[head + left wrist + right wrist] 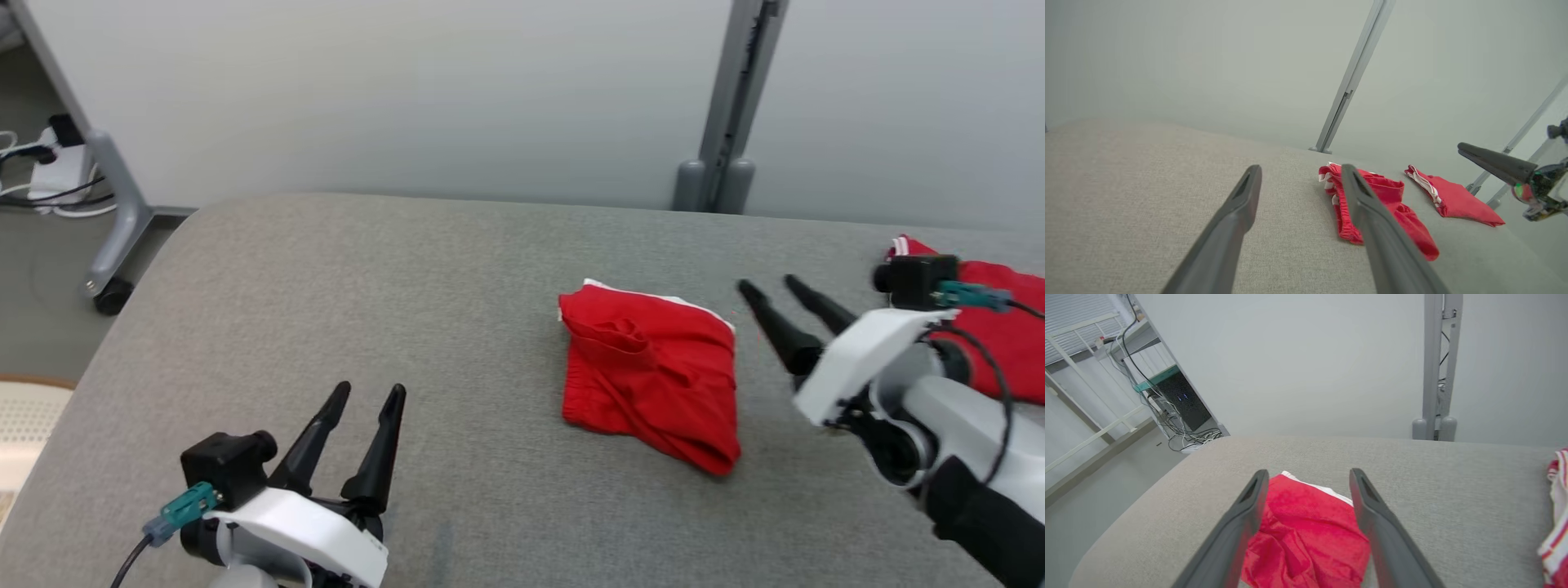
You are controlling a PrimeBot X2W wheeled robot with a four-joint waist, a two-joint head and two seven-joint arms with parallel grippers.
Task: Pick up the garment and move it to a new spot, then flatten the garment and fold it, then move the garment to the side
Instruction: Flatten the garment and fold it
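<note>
Nearest, on the left, the left claw [370, 389] hangs spread wide and empty over the grey worktop [408, 286], clear of the work. Farther in, the red garment [653, 376] lies rumpled right of centre. The right claw [767, 282] sits just beside its right edge, wide apart and gripping nothing, still too high to pinch it. Another red garment [1004, 327] lies far right.

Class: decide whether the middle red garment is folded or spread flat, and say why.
Folded, loosely: the garment forms a compact rumpled bundle with layers overlapping, not one flat sheet.
</note>
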